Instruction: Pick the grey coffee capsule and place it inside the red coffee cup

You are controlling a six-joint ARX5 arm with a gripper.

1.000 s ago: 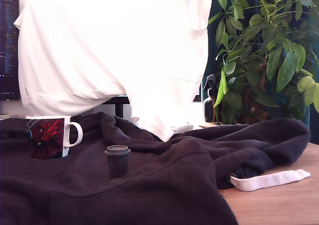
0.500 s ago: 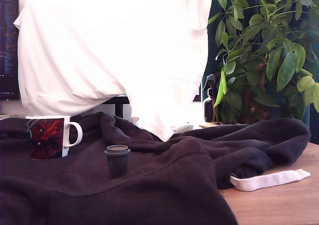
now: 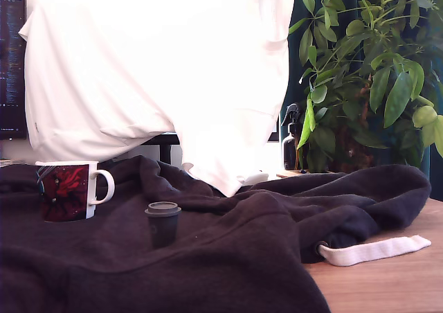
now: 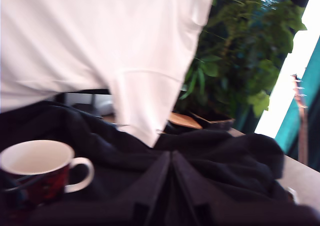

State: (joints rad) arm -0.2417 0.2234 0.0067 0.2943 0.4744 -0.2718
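Grey coffee capsule [image 3: 163, 223] stands upright, rim up, right of the red coffee cup [image 3: 68, 190] in the exterior view; nothing has moved. Gripper [image 4: 171, 158] jaws seemingly closed together, empty.

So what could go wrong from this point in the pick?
The grey coffee capsule stands upright on soft, wrinkled dark cloth, so a nudge from the gripper could tip it. Dark on dark, it may be hard to locate. The red coffee cup also sits on the cloth and might shift when the capsule is dropped in.
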